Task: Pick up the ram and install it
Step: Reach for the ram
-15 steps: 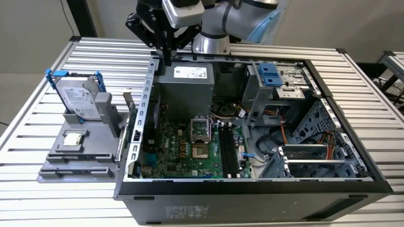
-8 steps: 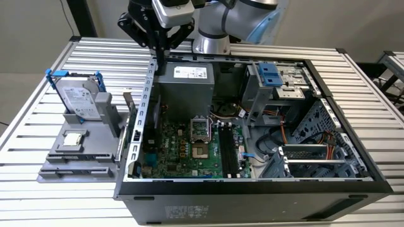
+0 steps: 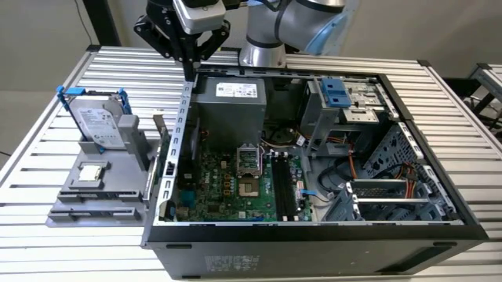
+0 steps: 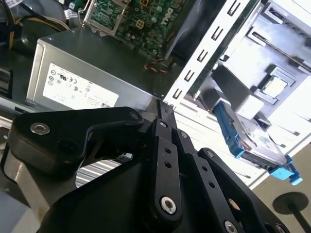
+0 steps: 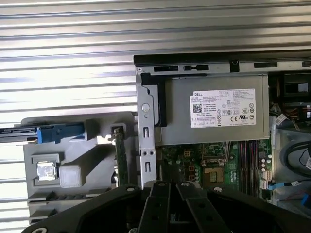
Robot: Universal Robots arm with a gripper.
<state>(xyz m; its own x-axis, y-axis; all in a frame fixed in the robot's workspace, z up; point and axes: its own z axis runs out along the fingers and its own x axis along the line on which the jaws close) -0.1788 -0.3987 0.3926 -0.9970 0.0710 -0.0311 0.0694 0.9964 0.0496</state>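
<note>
The big computer case (image 3: 314, 249) sits under the claw (image 3: 190, 70), with the grey holder (image 3: 86, 202) below it to one side. The ram (image 5: 120, 158) stands in that holder, in one of its long slots. The claw is pressed together, holding nothing; it could bump the case wall or tip the thin ram

Robotics lab workbench, slatted metal table (image 3: 74, 252), open PC case (image 3: 314, 233) on it, grey parts fixture (image 3: 94, 202) beside case, robot arm (image 3: 283, 23) behind case.
</note>
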